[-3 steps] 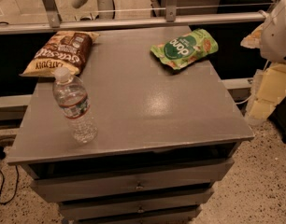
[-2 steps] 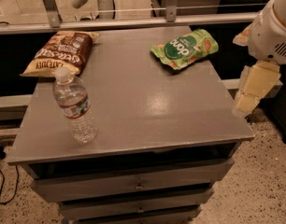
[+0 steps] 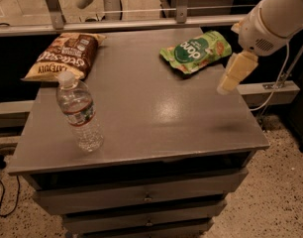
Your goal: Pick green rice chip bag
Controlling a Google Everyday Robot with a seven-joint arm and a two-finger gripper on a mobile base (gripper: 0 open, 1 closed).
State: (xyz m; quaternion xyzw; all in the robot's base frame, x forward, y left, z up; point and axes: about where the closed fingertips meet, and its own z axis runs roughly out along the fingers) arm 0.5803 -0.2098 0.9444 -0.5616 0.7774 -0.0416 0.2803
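Note:
The green rice chip bag (image 3: 195, 51) lies flat at the far right of the grey cabinet top (image 3: 156, 108). It is light green with a dark-green circle and white lettering. My gripper (image 3: 230, 78) hangs from the white arm at the right. It hovers over the top's right edge, just right of and slightly nearer than the bag, and does not touch it. It holds nothing.
A brown-and-tan chip bag (image 3: 62, 56) lies at the far left. A clear plastic water bottle (image 3: 81, 114) stands upright near the front left. Drawers (image 3: 146, 195) sit below the top. A metal rail (image 3: 117, 24) runs behind it.
My arm and gripper have moved left and slightly down, from beside the cabinet's right side to over its right edge, closer to the green bag. The objects have not moved.

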